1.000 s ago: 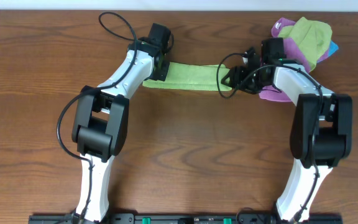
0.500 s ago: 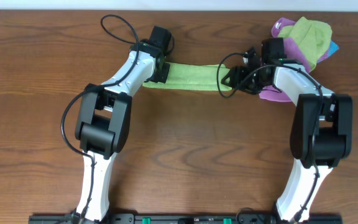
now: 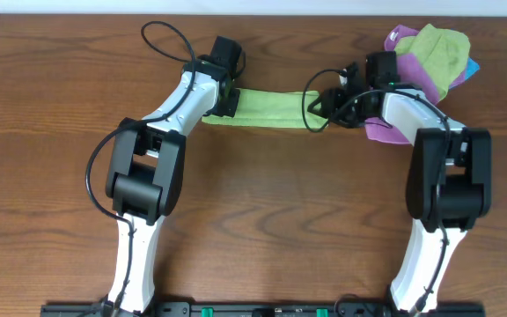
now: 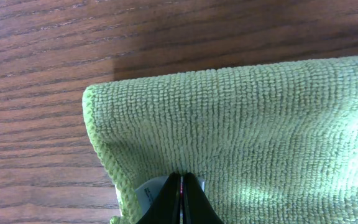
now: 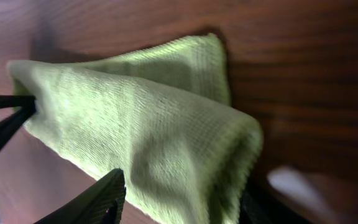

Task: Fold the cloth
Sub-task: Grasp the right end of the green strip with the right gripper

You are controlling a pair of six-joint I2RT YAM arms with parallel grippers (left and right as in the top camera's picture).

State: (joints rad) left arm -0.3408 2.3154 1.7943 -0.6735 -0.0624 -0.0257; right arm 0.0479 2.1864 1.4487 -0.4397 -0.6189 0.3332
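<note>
We see the cloth (image 3: 267, 107) lying as a narrow lime strip across the upper middle of the overhead view, stretched between the 2 arms on the wooden tabletop (image 3: 262, 220). The left end effector (image 3: 225, 99) sits at the strip's left end. In the left wrist view its fingers (image 4: 182, 196) are pressed together at the bottom centre of the frame, pinching the near edge of the cloth (image 4: 260, 124), whose rounded corner points to the upper left.

The right end effector (image 3: 322, 107) is at the strip's right end. In its wrist view the cloth (image 5: 148, 143) is doubled into a thick fold that runs down between the 2 dark fingers (image 5: 101, 198), which are closing on it from either side. The left arm's black fingertips (image 5: 5, 127) show at the left edge of that frame, on the far end of the cloth.

In the upper right of the overhead view, a duller green cloth (image 3: 438, 48) lies bunched with a purple cloth (image 3: 381, 130), just behind the right arm
</note>
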